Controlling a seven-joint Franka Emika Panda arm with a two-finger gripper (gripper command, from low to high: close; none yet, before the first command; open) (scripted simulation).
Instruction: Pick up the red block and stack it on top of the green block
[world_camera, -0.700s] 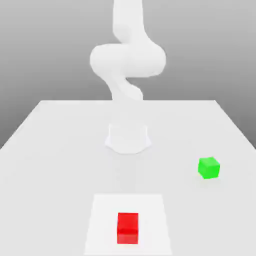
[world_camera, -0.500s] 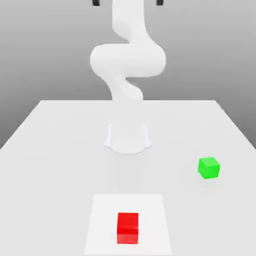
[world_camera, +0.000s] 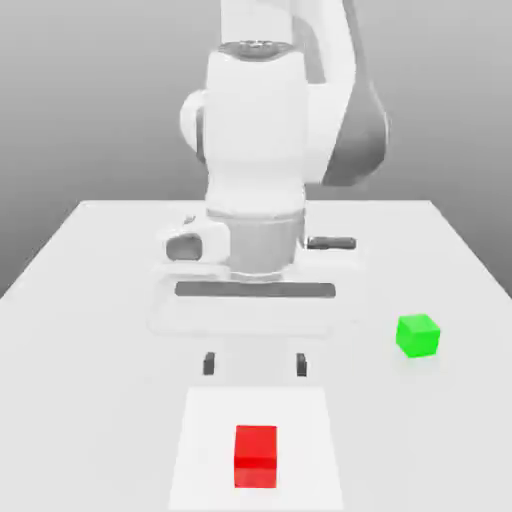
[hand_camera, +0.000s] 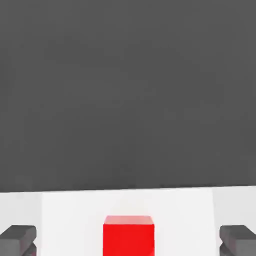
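Note:
The red block (world_camera: 256, 456) rests on a pale square patch (world_camera: 200, 440) at the table's near edge in the exterior view. The green block (world_camera: 418, 335) sits apart on the table, toward the exterior view's right. My gripper (world_camera: 254, 365) hangs above and just behind the red block, open, with nothing between its dark fingertips (world_camera: 208, 365). In the hand view the red block (hand_camera: 128, 235) lies between the two dark fingertips (hand_camera: 17, 240), untouched.
The white table (world_camera: 100, 300) stretches wide around both blocks. The arm's bulky white body (world_camera: 262, 150) stands over the table's middle, behind the gripper.
The hand has dropped from above the picture down over the table, and its fingers now hang just behind the red block. Both blocks stay where they were.

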